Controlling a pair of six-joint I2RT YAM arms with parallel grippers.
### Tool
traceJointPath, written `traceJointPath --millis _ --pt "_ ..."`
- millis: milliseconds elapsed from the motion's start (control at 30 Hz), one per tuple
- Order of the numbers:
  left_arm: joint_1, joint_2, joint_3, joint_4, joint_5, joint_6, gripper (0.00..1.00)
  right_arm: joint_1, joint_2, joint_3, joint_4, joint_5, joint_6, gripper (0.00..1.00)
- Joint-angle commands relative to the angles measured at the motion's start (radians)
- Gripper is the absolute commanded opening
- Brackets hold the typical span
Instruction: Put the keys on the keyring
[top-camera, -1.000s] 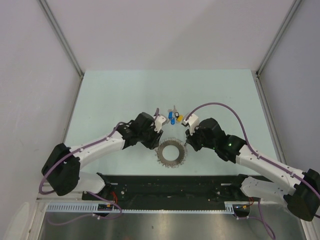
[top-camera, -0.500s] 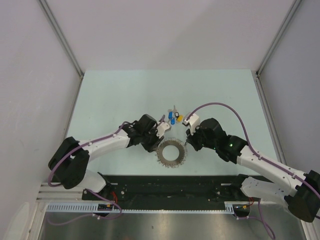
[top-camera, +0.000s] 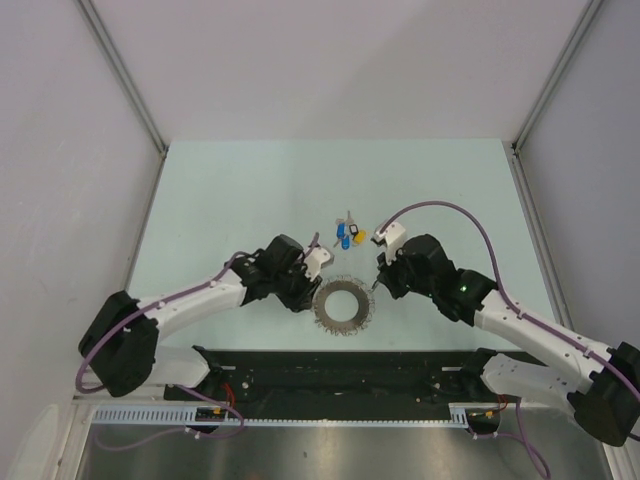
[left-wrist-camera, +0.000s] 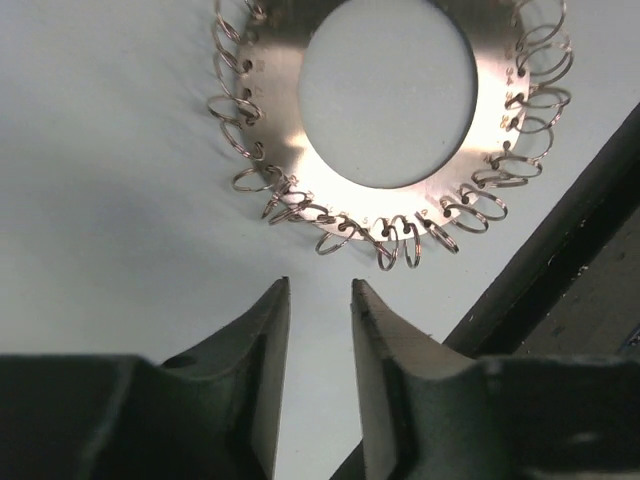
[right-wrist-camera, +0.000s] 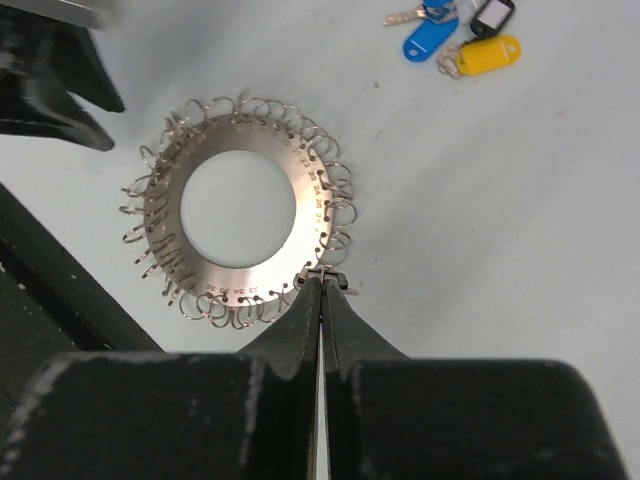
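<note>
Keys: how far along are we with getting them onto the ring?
Done: nothing is threaded. The keys lie loose on the table beyond the keyring, apart from it. In hand: the right gripper is shut above the keyring's rim. The left gripper, slightly open and empty, sits just short of the rim's other side. Left: pick up the keys and thread each on.

Bright even light, faint soft shadows, hot glare on the keyring (left-wrist-camera: 310, 170), wrist-view foregrounds slightly blurred.
</note>
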Motion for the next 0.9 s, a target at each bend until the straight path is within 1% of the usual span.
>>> traceJointPath --millis 0,33,133,167,233,333,367,400,433,500,567,633,667,700,867 --pt "0.032 -0.125 0.014 0.032 -0.035 -0.068 0.41 -0.061 -0.014 0.003 -0.057 0.034 0.185 0.00" --pt "0.057 -0.164 0.019 0.032 -0.043 -0.067 0.43 -0.092 -0.017 0.004 -0.074 0.028 0.223 0.00" --pt "0.107 -0.231 0.028 0.039 -0.081 -0.056 0.48 -0.127 -0.005 0.004 -0.146 -0.040 0.361 0.00" --pt "0.118 -0.275 0.028 0.044 -0.101 -0.050 0.49 -0.135 0.002 0.006 -0.192 -0.047 0.397 0.00" --pt "0.141 -0.318 0.017 0.062 -0.124 -0.027 0.54 -0.138 0.017 0.009 -0.243 -0.078 0.469 0.00" --pt "0.160 -0.396 -0.021 0.101 -0.181 -0.012 0.61 -0.140 0.064 0.018 -0.339 -0.113 0.527 0.00" --pt "0.164 -0.412 -0.032 0.108 -0.199 -0.012 0.63 -0.141 0.095 0.024 -0.374 -0.119 0.532 0.00" --pt "0.167 -0.447 -0.052 0.121 -0.237 -0.012 0.67 -0.143 0.116 0.029 -0.387 -0.124 0.532 0.00" --pt "0.170 -0.461 -0.058 0.122 -0.245 -0.010 0.70 -0.144 0.135 0.038 -0.395 -0.123 0.526 0.00" --pt "0.173 -0.499 -0.070 0.121 -0.297 -0.010 0.79 -0.164 0.201 0.052 -0.399 -0.110 0.511 0.00" --pt "0.173 -0.522 -0.075 0.122 -0.345 -0.009 0.85 -0.180 0.277 0.089 -0.386 -0.074 0.477 0.00" --pt "0.173 -0.547 -0.079 0.121 -0.382 -0.009 0.88 -0.209 0.334 0.118 -0.373 -0.054 0.443 0.00" --pt "0.175 -0.556 -0.081 0.119 -0.388 -0.012 0.91 -0.222 0.360 0.147 -0.352 -0.041 0.414 0.00" --pt "0.173 -0.559 -0.083 0.119 -0.396 -0.012 0.93 -0.233 0.420 0.162 -0.341 -0.037 0.397 0.00" --pt "0.173 -0.590 -0.092 0.113 -0.434 -0.006 0.96 -0.298 0.567 0.236 -0.252 -0.012 0.320 0.00"
